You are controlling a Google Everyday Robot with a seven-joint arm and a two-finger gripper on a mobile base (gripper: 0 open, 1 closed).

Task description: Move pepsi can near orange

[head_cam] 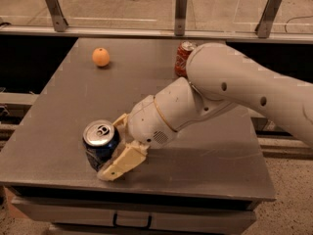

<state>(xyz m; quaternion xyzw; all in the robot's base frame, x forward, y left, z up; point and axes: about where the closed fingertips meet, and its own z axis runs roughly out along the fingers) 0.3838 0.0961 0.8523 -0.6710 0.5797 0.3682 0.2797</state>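
The pepsi can [99, 146], dark blue with a silver top, stands upright near the front left of the grey table [63, 106]. My gripper [110, 147] has reached it from the right. The jaws are open, with one cream finger [120, 163] along the can's front side and the other behind it at its right. The can sits between them on the table. The orange [100, 57] lies at the far left of the table, well away from the can and the gripper.
A red-orange soda can [183, 58] stands at the back of the table, partly hidden behind my white arm [234, 89]. A metal railing [181, 6] with posts runs behind the table. The table's front edge [146, 190] is close below the can.
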